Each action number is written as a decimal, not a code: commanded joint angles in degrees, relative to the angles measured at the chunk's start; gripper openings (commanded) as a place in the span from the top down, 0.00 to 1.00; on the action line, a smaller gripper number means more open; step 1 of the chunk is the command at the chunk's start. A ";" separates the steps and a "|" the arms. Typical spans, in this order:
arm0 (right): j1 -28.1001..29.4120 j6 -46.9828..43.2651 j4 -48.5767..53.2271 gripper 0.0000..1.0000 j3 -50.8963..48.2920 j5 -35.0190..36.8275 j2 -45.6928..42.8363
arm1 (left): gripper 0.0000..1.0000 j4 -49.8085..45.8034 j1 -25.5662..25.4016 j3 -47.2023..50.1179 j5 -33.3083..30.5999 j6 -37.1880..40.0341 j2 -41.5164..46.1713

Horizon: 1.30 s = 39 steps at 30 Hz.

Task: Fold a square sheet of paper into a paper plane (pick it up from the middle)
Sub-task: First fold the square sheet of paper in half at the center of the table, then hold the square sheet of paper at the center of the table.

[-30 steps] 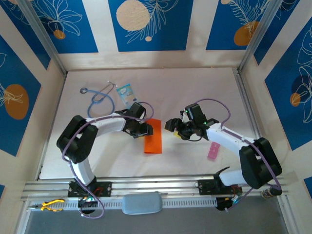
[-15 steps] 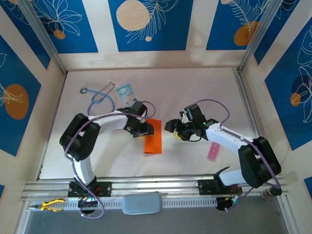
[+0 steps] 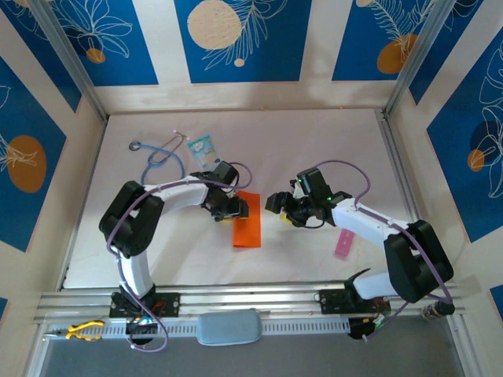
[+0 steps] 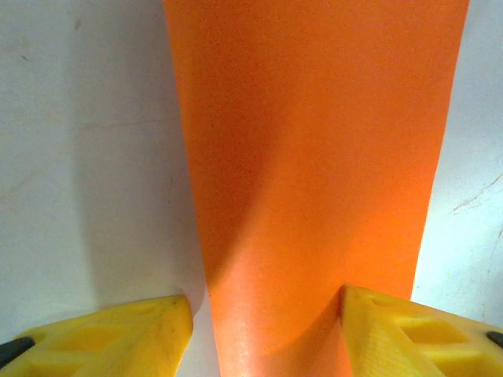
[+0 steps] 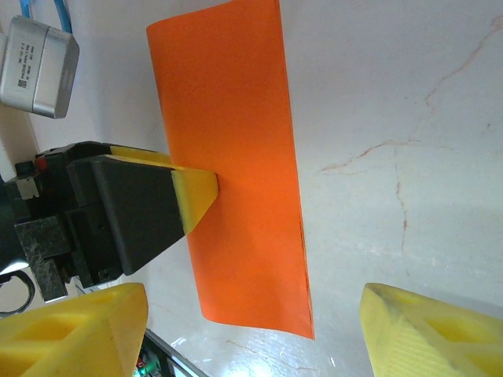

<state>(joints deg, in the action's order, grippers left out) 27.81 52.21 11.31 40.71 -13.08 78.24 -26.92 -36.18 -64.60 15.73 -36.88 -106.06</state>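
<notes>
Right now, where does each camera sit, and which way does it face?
Top external: fixed above and behind the arms, facing down on the table; both arms show, with left gripper and right gripper.
Left wrist: on the left arm, facing down at the orange paper; its own yellow fingertips show.
Right wrist: on the right arm, facing the paper; its own fingertips and one left finger show.
Shared: every view holds the paper.

One orange sheet (image 3: 247,224), one stethoscope (image 3: 159,154), one packet (image 3: 202,146), one pink strip (image 3: 343,244).
</notes>
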 commanded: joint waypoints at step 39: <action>0.93 0.53 1.43 0.44 0.38 0.61 2.70 | 0.40 -2.14 -1.00 0.68 -5.71 2.22 -6.51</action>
<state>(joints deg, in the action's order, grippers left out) 28.18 52.84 11.57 40.71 -12.38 80.86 -28.58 -36.77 -65.95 14.70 -35.46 -107.11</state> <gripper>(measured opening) 0.564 0.600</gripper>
